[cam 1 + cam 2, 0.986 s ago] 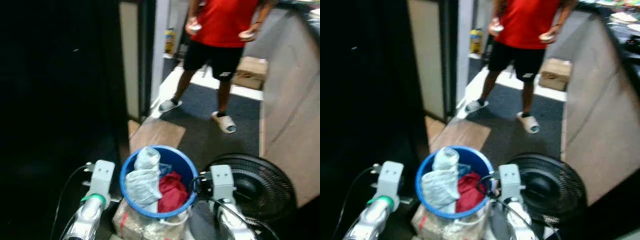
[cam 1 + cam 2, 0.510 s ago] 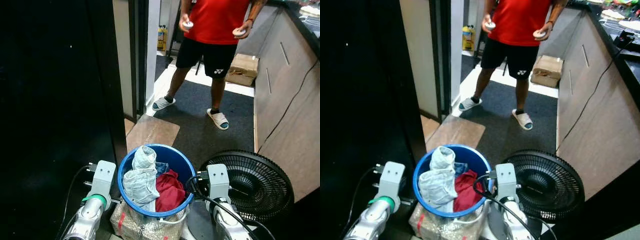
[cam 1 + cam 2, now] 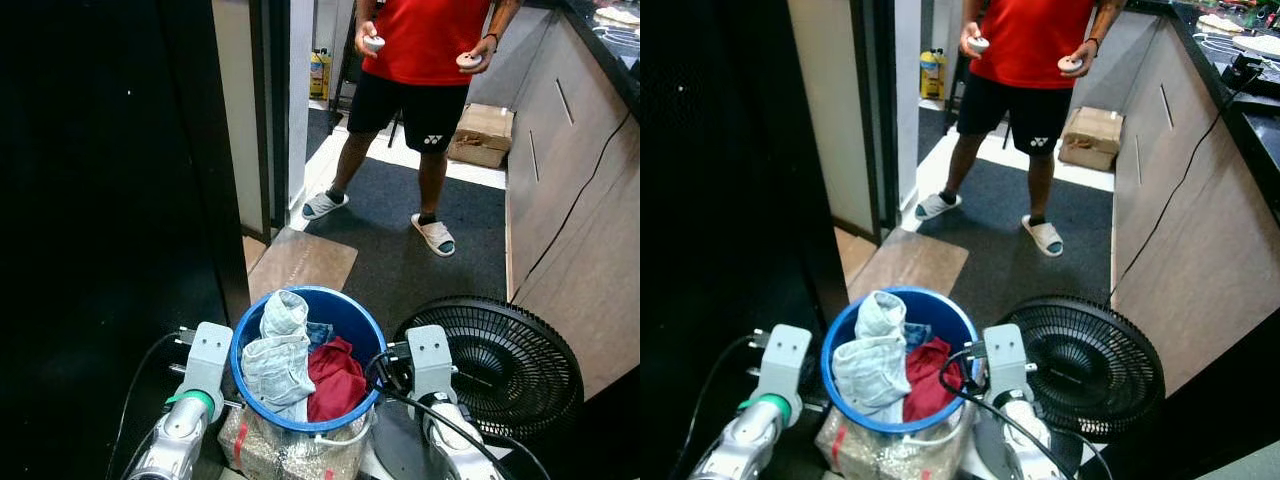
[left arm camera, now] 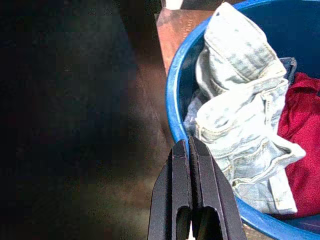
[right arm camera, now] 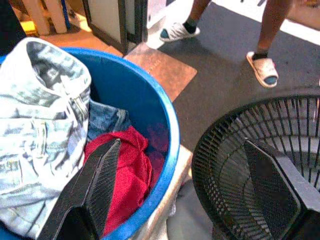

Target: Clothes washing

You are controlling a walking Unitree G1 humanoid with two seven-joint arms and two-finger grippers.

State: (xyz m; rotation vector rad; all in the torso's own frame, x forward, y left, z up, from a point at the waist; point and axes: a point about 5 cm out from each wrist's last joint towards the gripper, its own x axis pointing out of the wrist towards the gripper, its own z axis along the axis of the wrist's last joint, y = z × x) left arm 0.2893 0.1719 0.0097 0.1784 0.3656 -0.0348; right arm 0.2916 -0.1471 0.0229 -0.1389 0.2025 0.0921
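The person (image 3: 420,60) is cut off at the chest by the top edge. The bucket (image 3: 352,312) base is hidden by its laundry and a wrapped bundle (image 3: 290,455). The dark area (image 3: 100,200) on the left cannot be made out.

Round blue bucket (image 3: 252,330) upright between the arms, pale denim jeans (image 3: 277,362) heaped high — red garment (image 3: 335,378) beside.
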